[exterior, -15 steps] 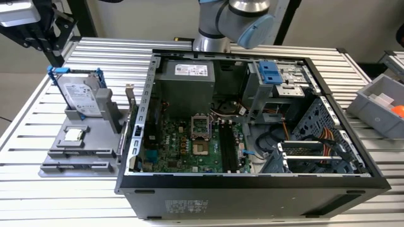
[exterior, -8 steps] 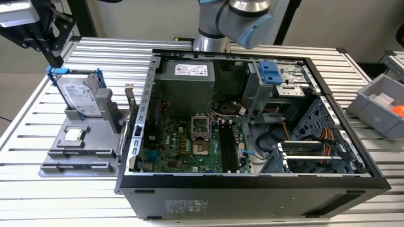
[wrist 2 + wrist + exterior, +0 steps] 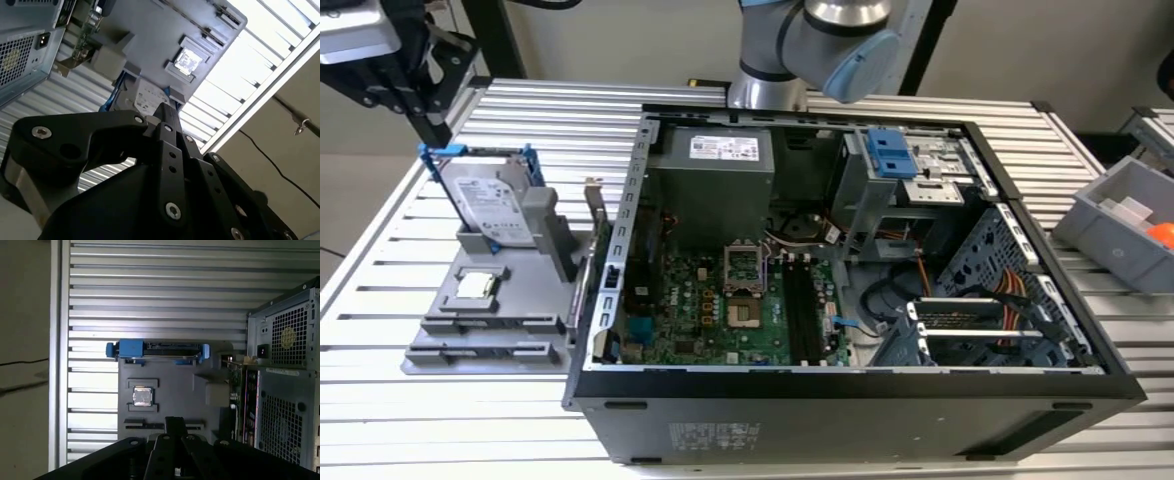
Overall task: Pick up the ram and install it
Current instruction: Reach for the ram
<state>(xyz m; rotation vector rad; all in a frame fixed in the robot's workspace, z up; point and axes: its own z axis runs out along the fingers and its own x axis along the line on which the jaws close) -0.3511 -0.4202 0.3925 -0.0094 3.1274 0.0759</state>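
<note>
I cannot pick out the ram. The grey fixture point(image 3: 440, 340) on the exterior view's left has long narrow slots point(image 3: 142, 426) that show as dark lines. My gripper point(image 3: 430, 125) hangs high over the fixture's far end, above the upright hard drive point(image 3: 494, 205). In both wrist views its black fingers point(image 3: 173, 424) point(image 3: 167, 117) meet with nothing between them. The open computer case point(image 3: 854, 400) holds the motherboard with its black memory slots point(image 3: 797, 310).
A small square silver chip point(image 3: 476, 285) point(image 3: 142, 396) lies on the fixture point(image 3: 170, 385). The hard drive point(image 3: 160, 347) stands in a blue caddy. The case's rear panel point(image 3: 285, 380) is close beside the fixture. A grey bin point(image 3: 1121, 220) sits at the exterior view's right.
</note>
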